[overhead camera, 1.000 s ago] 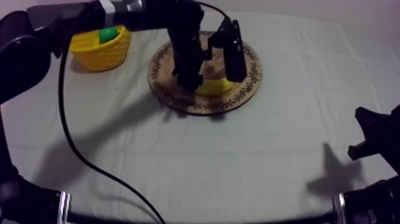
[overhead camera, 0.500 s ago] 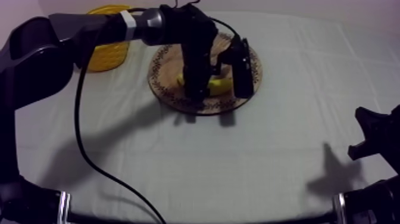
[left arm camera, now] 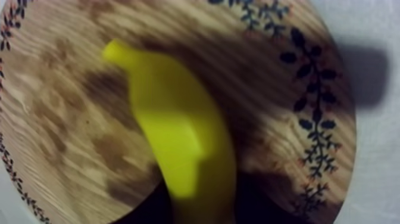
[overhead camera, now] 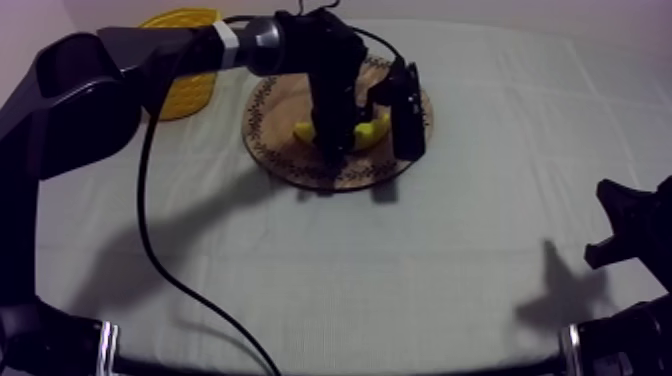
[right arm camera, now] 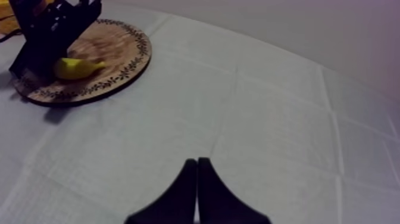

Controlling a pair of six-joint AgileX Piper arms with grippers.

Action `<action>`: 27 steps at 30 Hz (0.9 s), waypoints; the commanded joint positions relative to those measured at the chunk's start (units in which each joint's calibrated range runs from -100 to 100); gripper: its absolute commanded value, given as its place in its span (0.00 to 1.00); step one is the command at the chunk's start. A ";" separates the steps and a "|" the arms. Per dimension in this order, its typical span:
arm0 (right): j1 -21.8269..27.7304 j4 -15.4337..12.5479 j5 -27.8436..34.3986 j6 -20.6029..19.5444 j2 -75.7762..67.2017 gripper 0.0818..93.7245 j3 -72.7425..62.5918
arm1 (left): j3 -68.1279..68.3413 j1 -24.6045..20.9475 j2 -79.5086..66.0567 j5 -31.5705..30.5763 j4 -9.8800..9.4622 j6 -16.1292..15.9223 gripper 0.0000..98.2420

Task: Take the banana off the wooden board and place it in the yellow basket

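Banana [overhead camera: 374, 132] lies flat on the round wooden board [overhead camera: 268, 140], at the far side of the table [overhead camera: 400, 280], a bit left of centre. Left tool [overhead camera: 370, 145] sits right over it, low on the board; can't tell if it's pinching the banana or just around it, too dark there. Left wrist view: banana [left arm camera: 178, 137] close up across the board's [left arm camera: 59, 119] wood grain. Yellow basket [overhead camera: 188, 90] at the far left corner, apart from the board. Right tool [right arm camera: 197, 162] pressed together, nothing in it, low by the table's right edge
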 commanded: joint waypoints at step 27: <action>0.00 0.01 -0.06 0.01 0.00 0.00 -0.03 | 6.10 -8.44 -33.19 3.81 5.96 10.35 0.20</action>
